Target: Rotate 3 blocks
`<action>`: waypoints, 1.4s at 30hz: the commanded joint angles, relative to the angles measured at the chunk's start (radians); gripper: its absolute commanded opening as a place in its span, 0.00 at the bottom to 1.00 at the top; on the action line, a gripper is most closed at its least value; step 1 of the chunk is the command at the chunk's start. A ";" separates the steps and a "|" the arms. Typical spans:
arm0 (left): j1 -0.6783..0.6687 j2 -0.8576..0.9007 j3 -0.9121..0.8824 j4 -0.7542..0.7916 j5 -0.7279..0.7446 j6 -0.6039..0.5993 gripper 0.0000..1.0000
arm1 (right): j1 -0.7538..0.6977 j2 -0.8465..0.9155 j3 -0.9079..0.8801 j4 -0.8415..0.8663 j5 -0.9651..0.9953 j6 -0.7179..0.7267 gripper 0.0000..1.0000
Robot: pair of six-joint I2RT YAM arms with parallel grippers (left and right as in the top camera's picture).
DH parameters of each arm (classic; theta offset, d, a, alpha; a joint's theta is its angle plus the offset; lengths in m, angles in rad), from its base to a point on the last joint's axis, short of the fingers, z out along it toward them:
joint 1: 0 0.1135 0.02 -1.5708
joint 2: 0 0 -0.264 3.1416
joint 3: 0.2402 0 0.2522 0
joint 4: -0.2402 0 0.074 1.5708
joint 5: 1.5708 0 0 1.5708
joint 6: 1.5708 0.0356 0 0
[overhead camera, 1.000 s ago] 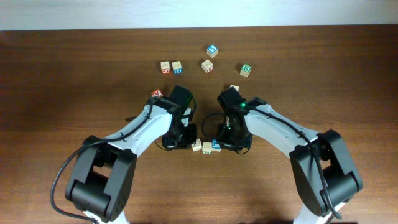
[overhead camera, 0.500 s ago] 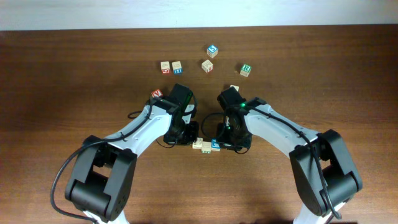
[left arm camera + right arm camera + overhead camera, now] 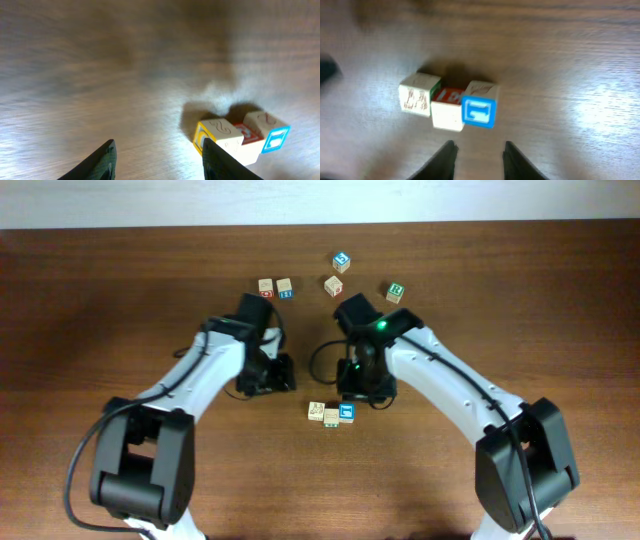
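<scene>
Left gripper (image 3: 158,152) and right gripper (image 3: 479,150) have drawn back from the blocks (image 3: 331,415). Tan block (image 3: 415,98), red-faced block (image 3: 451,96) and blue-faced block (image 3: 479,111) touch in a row just ahead of the right gripper and ahead-right of the left. Both grippers stand spread and empty. Turning one cleanly probably means pinching it squarely and lifting it clear of its neighbours on the tabletop (image 3: 120,300).

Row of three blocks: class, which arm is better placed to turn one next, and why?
Right, probably. The row of blocks lies just ahead of the open right gripper, roughly centred; for the open left gripper it sits off to one side.
</scene>
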 commanded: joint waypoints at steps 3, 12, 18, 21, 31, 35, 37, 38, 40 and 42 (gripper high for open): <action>0.193 -0.026 0.050 0.002 -0.009 0.017 0.54 | 0.158 -0.019 -0.055 0.009 0.049 0.130 0.04; 0.243 -0.026 0.050 -0.002 -0.009 0.016 0.55 | 0.256 0.014 -0.122 0.109 0.137 0.254 0.04; 0.236 -0.026 0.050 -0.002 -0.009 0.016 0.54 | 0.256 0.071 -0.122 0.126 0.134 0.253 0.04; 0.232 -0.026 0.050 -0.002 -0.009 0.016 0.54 | 0.254 0.089 -0.122 0.136 0.134 0.253 0.04; 0.220 -0.026 0.050 -0.003 -0.009 0.016 0.54 | 0.222 0.115 -0.122 0.163 0.113 0.243 0.04; 0.220 -0.026 0.050 -0.005 -0.009 0.016 0.54 | 0.222 0.115 -0.122 0.170 0.119 0.242 0.04; 0.219 -0.026 0.050 -0.005 -0.009 0.016 0.54 | 0.222 0.115 -0.122 0.173 0.119 0.241 0.04; 0.219 -0.026 0.050 -0.005 -0.009 0.016 0.54 | 0.222 0.115 -0.122 0.177 0.119 0.235 0.04; 0.219 -0.026 0.050 -0.005 -0.009 0.016 0.54 | 0.219 0.115 -0.122 0.180 0.120 0.234 0.04; 0.219 -0.026 0.050 -0.005 -0.009 0.016 0.54 | 0.213 0.115 -0.122 0.183 0.120 0.234 0.04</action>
